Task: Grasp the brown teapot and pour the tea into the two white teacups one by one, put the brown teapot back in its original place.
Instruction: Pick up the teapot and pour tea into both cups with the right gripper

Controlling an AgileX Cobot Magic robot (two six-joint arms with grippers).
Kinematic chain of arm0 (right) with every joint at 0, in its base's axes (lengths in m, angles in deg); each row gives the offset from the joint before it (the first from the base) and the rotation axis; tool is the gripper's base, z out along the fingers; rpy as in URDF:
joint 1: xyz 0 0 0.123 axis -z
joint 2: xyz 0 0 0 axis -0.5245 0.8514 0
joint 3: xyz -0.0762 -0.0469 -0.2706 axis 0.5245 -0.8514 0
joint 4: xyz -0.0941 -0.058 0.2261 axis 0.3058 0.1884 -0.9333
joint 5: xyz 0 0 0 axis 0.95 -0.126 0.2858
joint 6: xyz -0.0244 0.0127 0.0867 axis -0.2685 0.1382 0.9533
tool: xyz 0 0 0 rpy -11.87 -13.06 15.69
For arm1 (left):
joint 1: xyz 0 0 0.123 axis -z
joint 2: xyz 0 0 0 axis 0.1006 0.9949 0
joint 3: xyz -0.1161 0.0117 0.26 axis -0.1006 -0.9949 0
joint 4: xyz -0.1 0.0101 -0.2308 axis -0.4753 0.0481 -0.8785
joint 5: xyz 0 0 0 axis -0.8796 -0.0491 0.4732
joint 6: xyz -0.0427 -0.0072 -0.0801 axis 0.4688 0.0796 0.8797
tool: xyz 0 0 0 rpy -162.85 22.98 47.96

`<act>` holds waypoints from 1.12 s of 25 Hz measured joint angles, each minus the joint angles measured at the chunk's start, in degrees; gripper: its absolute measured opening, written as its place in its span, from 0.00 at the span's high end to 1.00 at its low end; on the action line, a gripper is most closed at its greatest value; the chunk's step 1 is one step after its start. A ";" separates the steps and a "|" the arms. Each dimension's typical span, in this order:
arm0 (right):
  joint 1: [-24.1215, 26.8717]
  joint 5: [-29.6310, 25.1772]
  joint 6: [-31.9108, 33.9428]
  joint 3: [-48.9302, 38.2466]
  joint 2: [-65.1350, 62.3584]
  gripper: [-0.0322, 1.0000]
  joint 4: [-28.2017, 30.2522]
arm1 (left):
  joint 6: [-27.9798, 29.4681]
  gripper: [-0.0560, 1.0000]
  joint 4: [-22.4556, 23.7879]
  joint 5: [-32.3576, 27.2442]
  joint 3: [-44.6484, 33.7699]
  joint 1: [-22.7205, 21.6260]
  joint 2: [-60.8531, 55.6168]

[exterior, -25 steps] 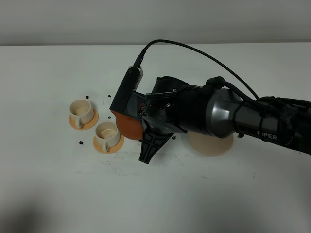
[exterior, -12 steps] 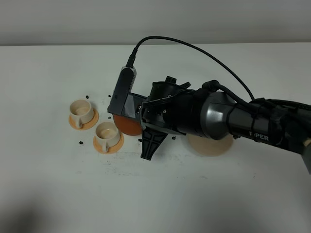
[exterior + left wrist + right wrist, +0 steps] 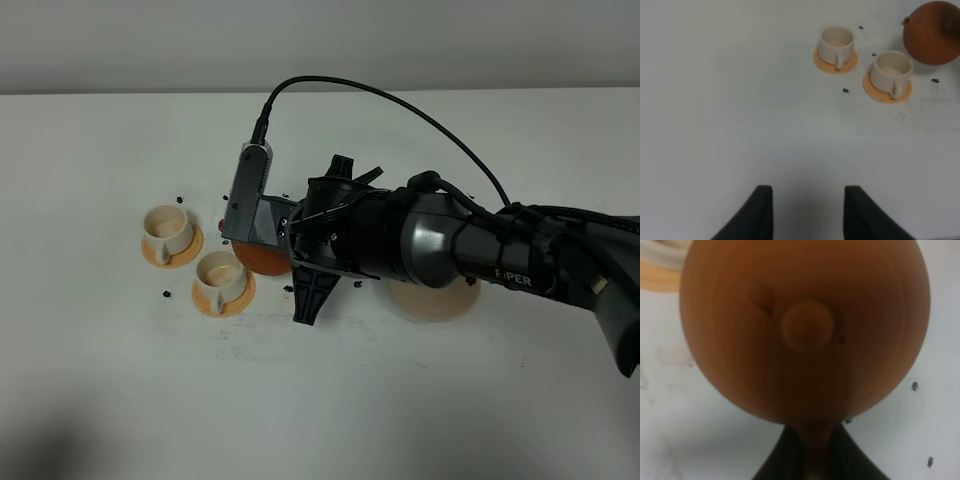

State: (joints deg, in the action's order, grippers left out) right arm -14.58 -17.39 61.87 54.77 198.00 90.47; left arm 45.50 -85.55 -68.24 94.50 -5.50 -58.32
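My right gripper (image 3: 285,262) reaches across to the left and is shut on the loop handle of the brown teapot (image 3: 255,258). The wrist hides most of the pot from above. In the right wrist view the teapot (image 3: 805,325) fills the frame, lid knob facing the camera, handle between my dark fingers (image 3: 785,460). It hangs just right of the nearer white teacup (image 3: 220,272); the other teacup (image 3: 168,226) stands further left. Both sit on orange saucers (image 3: 836,61). The tea is hidden. The beige dish (image 3: 440,305) lies bare beneath my forearm. My left gripper (image 3: 807,200) is open and holds nothing.
Small dark specks (image 3: 166,294) are scattered on the white table (image 3: 120,380) around the cups. A black cable (image 3: 400,105) arcs above the right arm. In the left wrist view the teacups (image 3: 891,72) and the teapot (image 3: 935,32) lie far from the left fingers.
The right wrist has rolled and shifted slightly left, so its camera housing now covers more of the teapot. The cups and the dish have not moved.
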 joint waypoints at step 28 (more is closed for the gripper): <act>-1.08 -0.67 -0.04 0.50 1.67 0.85 9.53 | 0.00 0.60 0.00 0.00 0.00 0.00 0.00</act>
State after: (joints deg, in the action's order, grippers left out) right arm -15.67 -18.05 61.82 55.27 199.67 100.01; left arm 45.50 -85.55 -68.24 94.50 -5.50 -58.32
